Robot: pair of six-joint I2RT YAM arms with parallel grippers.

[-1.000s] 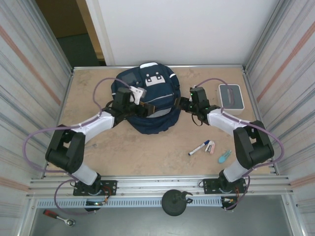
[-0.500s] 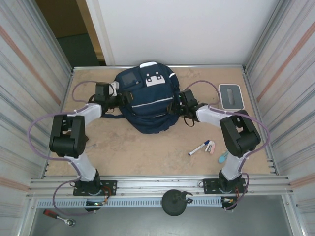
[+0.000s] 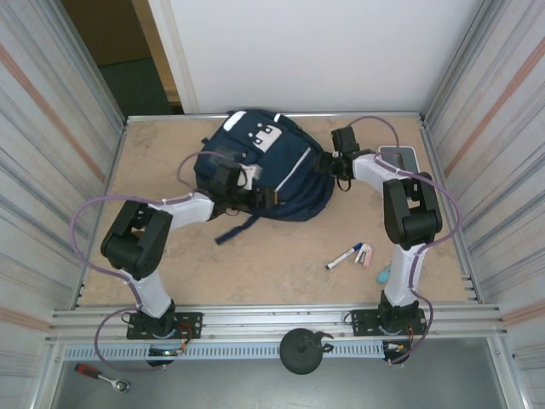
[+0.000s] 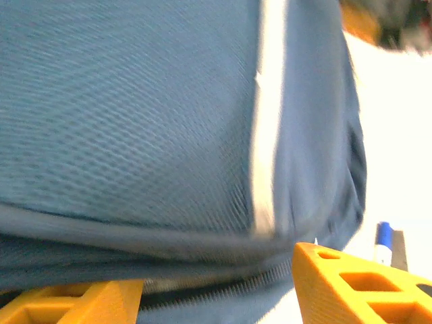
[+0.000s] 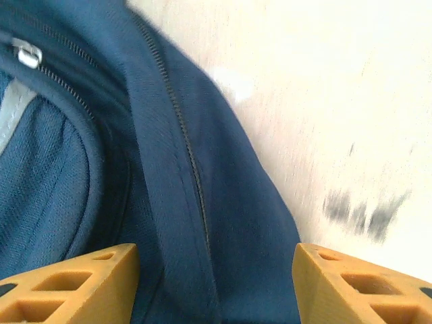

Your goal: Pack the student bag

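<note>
Student bag (image 3: pixel 272 162): navy, lying at the far centre of the worktop (image 3: pixel 255 264), top end toward the far left. White buckle patch faces up. One dark strap (image 3: pixel 236 230) trails from its near-left edge onto the bare surface.

Left end effector (image 3: pixel 255 194): at the near-left side of the bag, against the fabric. Left wrist view: orange fingers (image 4: pixel 358 283) stand well apart. Blue mesh with a pale stripe (image 4: pixel 270 115) sits close above them, and the bag's lower seam runs between them. No grip on the fabric visible.

Right end effector (image 3: pixel 328 162): at the right side of the bag, arm reaching in from the far right. Right wrist view: fingers (image 5: pixel 67 280) spread wide. A fold of navy fabric with a zipper (image 5: pixel 182 142) lies between them, not pinched. Metal zip pull (image 5: pixel 27 54) at upper left.

White-grey box (image 3: pixel 400 153): far right, partly behind the right arm.

Near right, well apart from the bag: blue-capped marker (image 3: pixel 344 256), a small pale item (image 3: pixel 364 254) just beside it, and a teal item (image 3: pixel 385 273) nearer still.
</note>
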